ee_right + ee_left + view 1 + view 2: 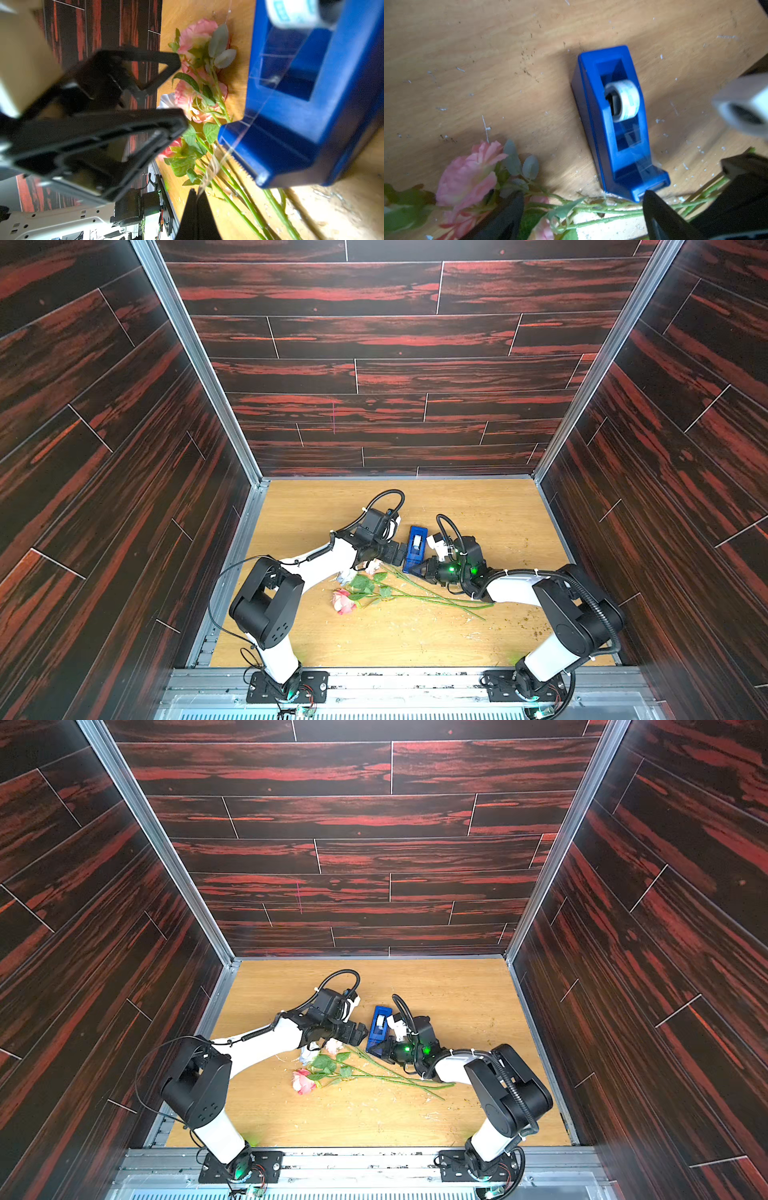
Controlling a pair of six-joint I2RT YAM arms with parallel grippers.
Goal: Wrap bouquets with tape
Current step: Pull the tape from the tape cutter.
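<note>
The bouquets (376, 593) (332, 1071) are one bunch of pink and white roses lying on the wooden table, stems pointing right. The tape (417, 547) (379, 1029), a whitish roll (623, 100) in a blue dispenser (591, 124) (301, 124), stands just behind the stems. My left gripper (400, 553) (358, 1033) (582, 194) is open, hovering over the stems (612, 209) beside the dispenser's cutter end. My right gripper (419, 566) (380, 1048) (197, 192) is shut at the cutter end, pinching a clear strip of tape (218, 164) that runs from the cutter.
Dark wood-pattern walls (124, 448) enclose the table on three sides, and a metal rail (415, 680) runs along the front. White flecks and crumbs (536, 626) litter the table. The two grippers sit close together on either side of the dispenser's front.
</note>
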